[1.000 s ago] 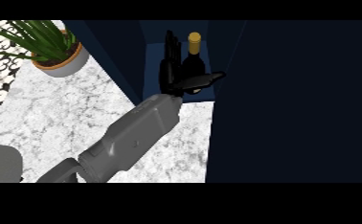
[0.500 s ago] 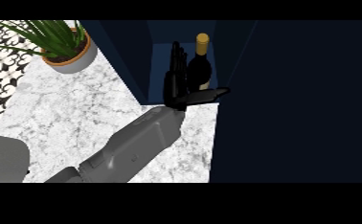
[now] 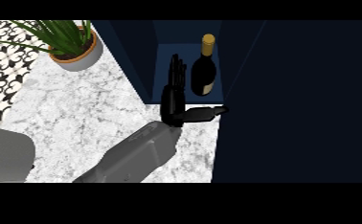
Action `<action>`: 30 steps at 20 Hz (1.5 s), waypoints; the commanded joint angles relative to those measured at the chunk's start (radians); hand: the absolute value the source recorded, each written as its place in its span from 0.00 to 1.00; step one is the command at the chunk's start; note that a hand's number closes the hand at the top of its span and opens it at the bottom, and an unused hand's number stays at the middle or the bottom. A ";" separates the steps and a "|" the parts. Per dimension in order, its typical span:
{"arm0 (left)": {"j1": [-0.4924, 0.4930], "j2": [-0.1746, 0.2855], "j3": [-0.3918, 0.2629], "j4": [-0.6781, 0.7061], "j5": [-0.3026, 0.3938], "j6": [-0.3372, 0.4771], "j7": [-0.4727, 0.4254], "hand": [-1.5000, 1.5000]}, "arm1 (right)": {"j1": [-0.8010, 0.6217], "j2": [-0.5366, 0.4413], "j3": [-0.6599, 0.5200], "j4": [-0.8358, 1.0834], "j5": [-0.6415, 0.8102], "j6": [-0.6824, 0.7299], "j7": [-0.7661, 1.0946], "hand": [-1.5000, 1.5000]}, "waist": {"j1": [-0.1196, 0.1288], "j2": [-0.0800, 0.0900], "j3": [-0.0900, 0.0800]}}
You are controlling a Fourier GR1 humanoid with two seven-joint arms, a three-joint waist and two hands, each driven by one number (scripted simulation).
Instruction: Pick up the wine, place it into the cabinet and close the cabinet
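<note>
Marble counter (image 3: 84, 103) lies under my forearm. My right hand (image 3: 172, 104) is open at the cabinet (image 3: 176, 34) mouth, fingers straight and pointing inward, thumb stuck out to the right. The wine bottle (image 3: 203, 74) stands inside the cabinet, just right of my fingers, ungripped. A potted plant (image 3: 71, 46) sits far left.

wine (image 3: 203, 72) in cabinet (image 3: 134, 60), flat hand (image 3: 172, 104) beside

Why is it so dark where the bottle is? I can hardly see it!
In the head view, the cabinet is deep blue and unlit, so the dark wine bottle and the black hand nearly blend into it, and only the bottle's gold top stands out. In the same view the marble counter and potted plant are brightly lit.
</note>
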 commanded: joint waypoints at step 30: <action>0.645 0.717 0.046 -1.094 -0.336 -0.132 0.196 1.00 | 0.141 -0.122 0.132 -0.152 -0.184 0.221 0.087 1.00 | 0.014 -0.005 0.000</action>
